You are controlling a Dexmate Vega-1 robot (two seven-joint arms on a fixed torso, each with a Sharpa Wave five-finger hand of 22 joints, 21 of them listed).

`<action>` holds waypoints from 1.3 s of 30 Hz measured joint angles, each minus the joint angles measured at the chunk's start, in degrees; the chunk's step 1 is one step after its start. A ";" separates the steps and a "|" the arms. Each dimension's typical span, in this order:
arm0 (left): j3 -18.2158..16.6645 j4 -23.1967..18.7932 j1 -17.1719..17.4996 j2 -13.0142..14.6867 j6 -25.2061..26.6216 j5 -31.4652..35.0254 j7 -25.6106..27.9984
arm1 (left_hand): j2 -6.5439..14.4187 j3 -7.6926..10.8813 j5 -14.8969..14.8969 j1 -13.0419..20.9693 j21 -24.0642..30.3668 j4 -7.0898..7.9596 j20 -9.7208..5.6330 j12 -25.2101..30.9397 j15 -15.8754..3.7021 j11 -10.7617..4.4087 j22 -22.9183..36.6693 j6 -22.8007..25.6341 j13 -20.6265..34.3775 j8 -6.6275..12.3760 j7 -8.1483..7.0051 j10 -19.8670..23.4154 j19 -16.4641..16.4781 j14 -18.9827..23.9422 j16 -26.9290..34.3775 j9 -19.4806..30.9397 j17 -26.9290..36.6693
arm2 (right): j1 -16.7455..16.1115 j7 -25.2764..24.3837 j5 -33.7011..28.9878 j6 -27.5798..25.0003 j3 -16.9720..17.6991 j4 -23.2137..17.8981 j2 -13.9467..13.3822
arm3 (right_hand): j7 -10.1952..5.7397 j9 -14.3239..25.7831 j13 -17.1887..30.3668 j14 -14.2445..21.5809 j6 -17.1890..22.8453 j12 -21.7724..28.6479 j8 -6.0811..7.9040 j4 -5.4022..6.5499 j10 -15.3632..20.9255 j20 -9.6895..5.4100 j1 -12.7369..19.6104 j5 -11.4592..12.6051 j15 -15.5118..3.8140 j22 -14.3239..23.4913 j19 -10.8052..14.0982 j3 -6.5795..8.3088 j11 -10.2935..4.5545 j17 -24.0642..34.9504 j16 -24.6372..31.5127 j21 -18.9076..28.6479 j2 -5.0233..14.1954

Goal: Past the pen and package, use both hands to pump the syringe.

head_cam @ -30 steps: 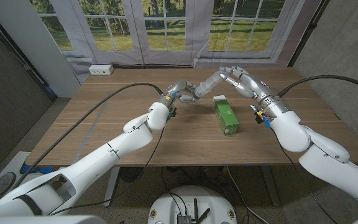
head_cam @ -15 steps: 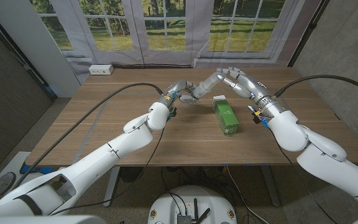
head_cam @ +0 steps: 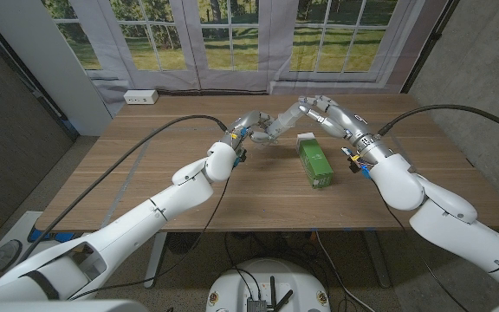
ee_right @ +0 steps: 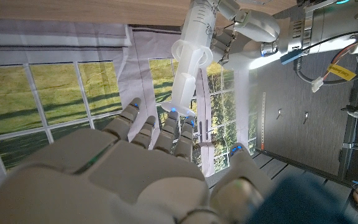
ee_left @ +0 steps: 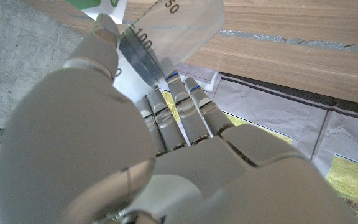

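I see the left hand (head_cam: 251, 126) gripping the clear syringe (head_cam: 277, 126) barrel above the table's (head_cam: 145, 186) far middle; right hand (head_cam: 319, 111) open, fingertips at its plunger end, green package (head_cam: 314, 160) just nearer

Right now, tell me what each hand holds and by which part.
The left hand grips the syringe by its barrel; the right hand has its fingertips on the plunger end.

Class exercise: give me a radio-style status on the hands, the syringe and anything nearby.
Left hand grips syringe barrel, held above table. Right hand fingertips on plunger end. Green package lies on table just under right hand; not blocking.
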 measured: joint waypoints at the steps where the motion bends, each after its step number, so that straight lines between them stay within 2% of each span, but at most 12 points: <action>1: 0.00 0.02 -0.01 -0.01 -0.04 0.02 0.00 | 0.00 0.00 0.00 0.00 0.00 0.00 0.00 0.00 0.00 0.00 0.00 0.00 0.00 0.00 0.00 0.00 0.00 0.00 0.00 0.00 0.00 | 0.19 0.03 0.00 -0.01 -0.23 0.11 0.00 | 0.00 0.00 0.00 0.00 0.00 -0.03 0.00 0.00 0.00 0.00 -0.01 0.00 0.00 0.00 0.00 0.00 0.00 0.00 0.00 0.00 0.01; 7: 0.00 0.04 -0.01 -0.04 -0.12 0.11 0.00 | 0.00 0.00 -0.01 0.00 0.00 0.00 0.00 -0.10 0.00 0.00 0.00 0.00 -0.02 0.17 0.00 0.00 0.00 0.00 -0.01 -0.01 -0.01 | 0.98 0.18 0.00 -0.06 -1.18 0.51 0.00 | -0.11 -0.01 -0.01 0.00 0.10 -0.18 0.00 0.00 0.23 0.00 -0.47 0.00 0.00 0.00 0.00 0.00 0.23 0.00 0.00 0.00 0.46; 39: -0.13 -0.76 0.67 0.06 0.07 0.27 0.12 | 0.00 -0.01 -0.19 0.00 0.00 0.01 0.00 0.09 -0.01 0.01 0.00 0.01 -0.07 0.27 0.01 0.00 0.00 0.01 0.05 0.00 -0.01 | 3.23 0.47 -0.54 -0.70 -5.30 2.07 0.07 | -0.12 -0.04 0.27 0.00 0.08 -0.04 -0.34 -0.23 0.29 0.00 -0.46 0.00 0.00 -0.01 0.00 -0.24 0.30 0.26 0.30 0.00 0.46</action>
